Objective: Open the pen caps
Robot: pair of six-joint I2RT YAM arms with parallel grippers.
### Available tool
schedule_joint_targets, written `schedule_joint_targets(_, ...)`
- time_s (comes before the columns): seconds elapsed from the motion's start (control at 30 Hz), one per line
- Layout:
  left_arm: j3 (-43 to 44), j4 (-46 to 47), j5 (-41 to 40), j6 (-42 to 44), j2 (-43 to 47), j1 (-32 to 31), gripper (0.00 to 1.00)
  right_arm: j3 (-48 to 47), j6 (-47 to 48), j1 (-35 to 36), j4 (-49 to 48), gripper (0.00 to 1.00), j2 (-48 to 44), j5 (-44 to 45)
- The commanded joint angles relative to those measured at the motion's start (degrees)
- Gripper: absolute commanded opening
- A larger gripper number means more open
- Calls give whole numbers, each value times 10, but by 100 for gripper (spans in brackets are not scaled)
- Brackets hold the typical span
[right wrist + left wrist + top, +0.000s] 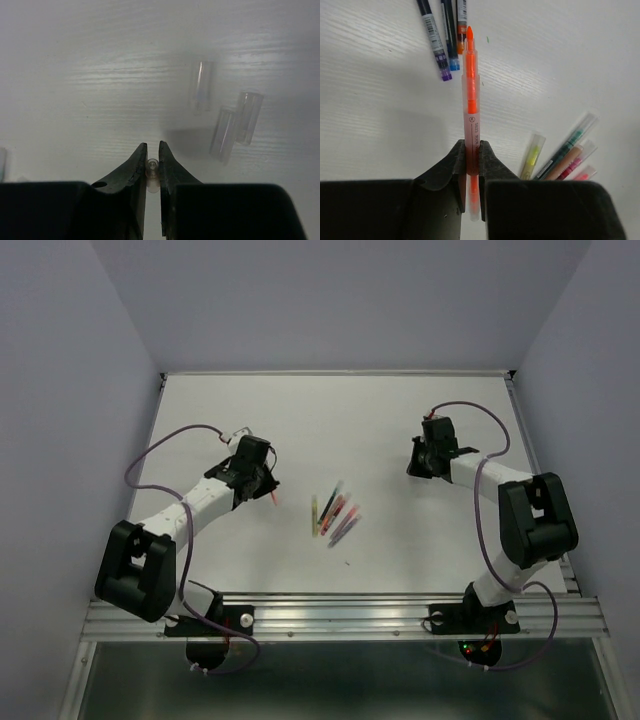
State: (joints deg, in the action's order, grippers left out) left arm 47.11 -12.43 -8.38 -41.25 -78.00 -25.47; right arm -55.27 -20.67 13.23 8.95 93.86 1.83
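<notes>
Tabletop (75, 75) below; cap (152, 166) lies along right end effector (152, 146).

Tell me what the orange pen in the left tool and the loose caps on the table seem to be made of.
Orange pen: likely plastic, a frosted see-through barrel showing the orange core inside. Loose caps: likely clear, glossy plastic; the table shows through them. The held cap in the right tool looks alike, though blurred.

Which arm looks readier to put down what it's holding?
Likely the right. The right gripper is shut on a clear cap close by three loose caps on the table, so it need only let go. The left gripper holds the uncapped orange pen.
</notes>
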Motion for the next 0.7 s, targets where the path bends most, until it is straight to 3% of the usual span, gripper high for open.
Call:
schedule_joint_targets(0.0,32,-29,-29,-5,-10,29,0,-33,21,16,11,13,29,57)
schedule_joint_targets(0.13,32,-20,-19,-1,-28,60,0,-41,23,21,16,18,43,79)
schedule_joint_targets(0.3,43,-17,-8,5,-65,88,0,-43,22,27,22,34,52,86)
schedule_joint_targets(0.67,65,-13,6,7,-120,113,0,-46,14,32,43,38,19,105)
